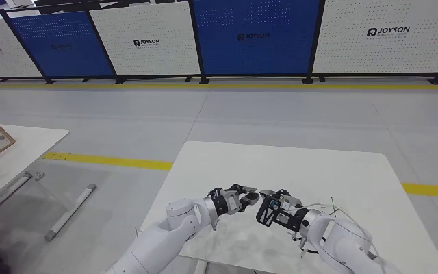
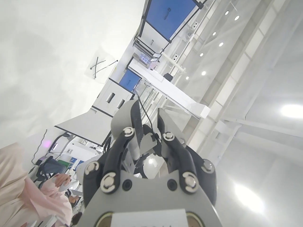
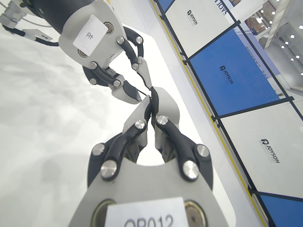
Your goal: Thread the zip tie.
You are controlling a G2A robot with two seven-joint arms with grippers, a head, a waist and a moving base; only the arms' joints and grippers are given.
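Pinching zip tie [image 3: 141, 92], right tool [image 3: 151, 94] hides its end; left tool [image 2: 148, 107] agape.

Shows right gripper [image 3: 150, 106] clamped on zip tie [image 3: 143, 92]; at eleven o'clock off its tips, left gripper [image 3: 140, 88], fingers parted, strand between them, over white table [image 3: 47, 119].

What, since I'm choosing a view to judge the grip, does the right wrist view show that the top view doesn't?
Right wrist view: the right gripper shut on the black zip tie, which runs on into the open left gripper. Top view: loose ties lying on the white table, a second table off to the side. Both: the two grippers meeting tip to tip, blue and white panels behind.
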